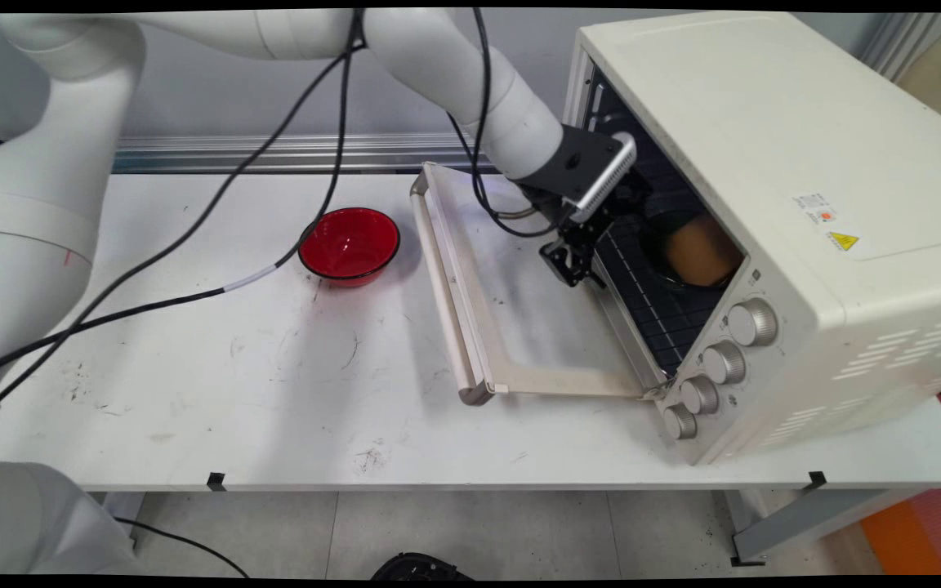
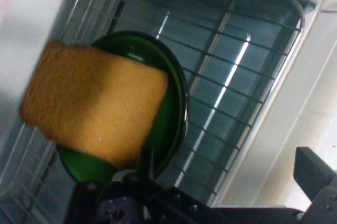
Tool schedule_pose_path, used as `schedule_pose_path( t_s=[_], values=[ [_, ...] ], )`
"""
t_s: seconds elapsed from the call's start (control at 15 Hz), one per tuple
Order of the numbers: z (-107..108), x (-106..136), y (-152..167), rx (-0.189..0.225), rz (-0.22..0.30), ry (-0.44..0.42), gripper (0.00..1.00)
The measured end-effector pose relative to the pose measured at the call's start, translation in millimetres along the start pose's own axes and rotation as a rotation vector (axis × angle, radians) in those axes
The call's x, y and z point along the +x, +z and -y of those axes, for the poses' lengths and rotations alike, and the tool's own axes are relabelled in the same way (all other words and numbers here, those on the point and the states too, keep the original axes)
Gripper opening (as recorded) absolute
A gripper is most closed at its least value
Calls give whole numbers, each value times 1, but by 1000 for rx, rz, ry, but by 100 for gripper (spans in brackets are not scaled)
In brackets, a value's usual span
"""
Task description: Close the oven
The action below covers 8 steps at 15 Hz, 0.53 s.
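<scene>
Main view has the cream toaster oven (image 1: 773,188) sitting on the right side of the white worktop (image 1: 274,392) with its door (image 1: 470,302) flopped all the way down. Inside on the wire rack (image 1: 650,302) there's a dark green bowl (image 1: 671,253) with a chunky orange-tan slab, looks like a sponge (image 1: 703,249), lying across it and sticking out past the rim. Hand view shows it way better: the sponge (image 2: 92,110) covers most of the bowl (image 2: 171,110), and the bowl sits toward one side of the rack (image 2: 237,76), close to the oven's inner wall.

The pincer (image 1: 573,265) hangs over the door right at the oven's mouth, near the bowl but not touching it, with nothing in it. Can't tell how far apart its fingers are. Red bowl (image 1: 349,245) sits off to the left of the door.
</scene>
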State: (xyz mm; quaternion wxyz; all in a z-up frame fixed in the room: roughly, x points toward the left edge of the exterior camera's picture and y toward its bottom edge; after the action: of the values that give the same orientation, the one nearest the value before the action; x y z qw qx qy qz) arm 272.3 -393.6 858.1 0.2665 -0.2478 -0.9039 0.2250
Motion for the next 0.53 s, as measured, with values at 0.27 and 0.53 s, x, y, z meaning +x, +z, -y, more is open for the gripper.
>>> schedule_pose_path(
  t_s=[0.27,0.53],
  values=[
    [-6,-3,-28,15,22,-108,100],
    [-13,-4,-59,25,46,-213,100]
  ],
)
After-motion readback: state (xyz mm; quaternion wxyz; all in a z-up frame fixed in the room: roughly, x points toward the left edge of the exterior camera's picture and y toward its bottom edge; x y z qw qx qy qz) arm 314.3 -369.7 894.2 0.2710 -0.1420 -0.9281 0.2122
